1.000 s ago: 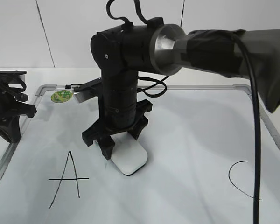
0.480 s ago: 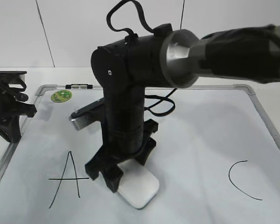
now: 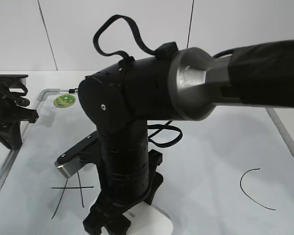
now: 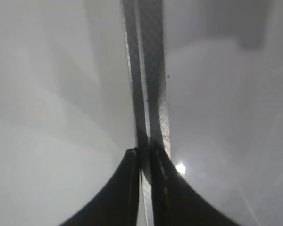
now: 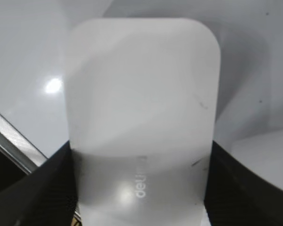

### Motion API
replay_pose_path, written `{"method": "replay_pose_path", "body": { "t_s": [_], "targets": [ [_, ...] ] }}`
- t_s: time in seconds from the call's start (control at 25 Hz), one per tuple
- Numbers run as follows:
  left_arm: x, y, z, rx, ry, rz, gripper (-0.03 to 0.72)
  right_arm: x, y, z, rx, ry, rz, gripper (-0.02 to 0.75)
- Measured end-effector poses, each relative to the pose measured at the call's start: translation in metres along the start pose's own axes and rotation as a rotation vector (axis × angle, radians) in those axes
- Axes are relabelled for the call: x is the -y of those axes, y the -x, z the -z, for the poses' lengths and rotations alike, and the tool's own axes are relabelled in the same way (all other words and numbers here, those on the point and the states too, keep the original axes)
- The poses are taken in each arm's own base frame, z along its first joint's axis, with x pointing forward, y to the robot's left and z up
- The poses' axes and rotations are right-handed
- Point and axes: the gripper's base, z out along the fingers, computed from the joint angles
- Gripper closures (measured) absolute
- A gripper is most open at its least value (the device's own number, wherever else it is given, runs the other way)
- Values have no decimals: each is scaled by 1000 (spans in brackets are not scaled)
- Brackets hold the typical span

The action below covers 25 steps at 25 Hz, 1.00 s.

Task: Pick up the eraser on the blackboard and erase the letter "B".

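Right pincer [image 5: 139,188] clamps the eraser [image 5: 141,117] flat on the blackboard [image 3: 220,147], beside letter A [image 3: 71,193]. Left pincer [image 4: 145,157] closed, empty, at board's edge.

Eraser [image 5: 141,108]: white plastic, smooth, glossy, faint scuffs, small grey lettering.
Blackboard [image 3: 220,147]: pale, smooth, sheen with glare spots; frame silver-grey brushed metal.
Right gripper [image 5: 141,188]: matt black plastic.
Right arm [image 3: 196,83]: black shell, bare satin metal collar, black cable.
Left gripper [image 4: 145,165]: matt black.
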Motion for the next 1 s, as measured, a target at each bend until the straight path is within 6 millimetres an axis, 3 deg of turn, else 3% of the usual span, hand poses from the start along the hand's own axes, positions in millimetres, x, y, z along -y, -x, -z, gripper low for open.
{"method": "replay_pose_path", "body": {
  "t_s": [0.44, 1.0],
  "targets": [
    [0, 0, 0, 0, 0, 0, 663, 9, 3, 0, 34, -111, 37, 186],
    [0, 0, 0, 2, 0, 0, 663, 18, 9, -5, 55, -91, -33, 186]
  ]
}}
